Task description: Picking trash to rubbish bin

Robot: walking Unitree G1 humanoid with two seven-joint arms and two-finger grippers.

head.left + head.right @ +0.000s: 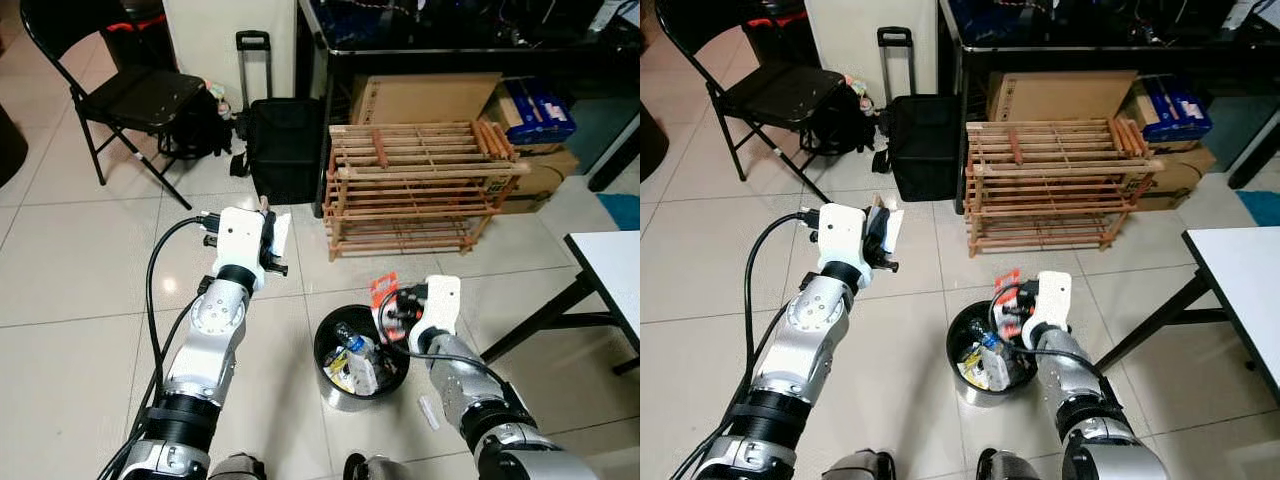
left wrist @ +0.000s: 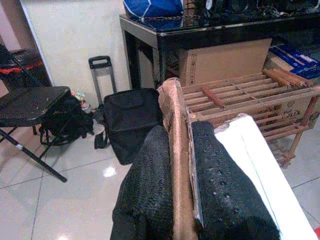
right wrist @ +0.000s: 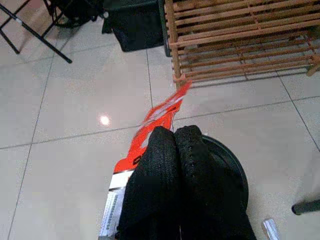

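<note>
Chair [image 1: 130, 95]: black, folding, far left.
Left gripper [image 1: 268, 240]: raised over the floor, fingers clamped on brown cardboard [image 2: 178, 150].
Bin [image 1: 335, 385]: black, holds trash.
Right gripper [image 1: 388, 305]: above bin rim, pinching an orange wrapper [image 3: 160, 112].
Rack [image 1: 420, 180]: wooden, behind bin.

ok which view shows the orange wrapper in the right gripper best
The right wrist view: the orange wrapper runs out past the closed fingers. Both eye views show it small, at the right gripper over the bin.

Wooden rack [image 1: 420, 185], black bag [image 1: 284, 148] and folding chair [image 1: 125, 95] on tiles.
</note>
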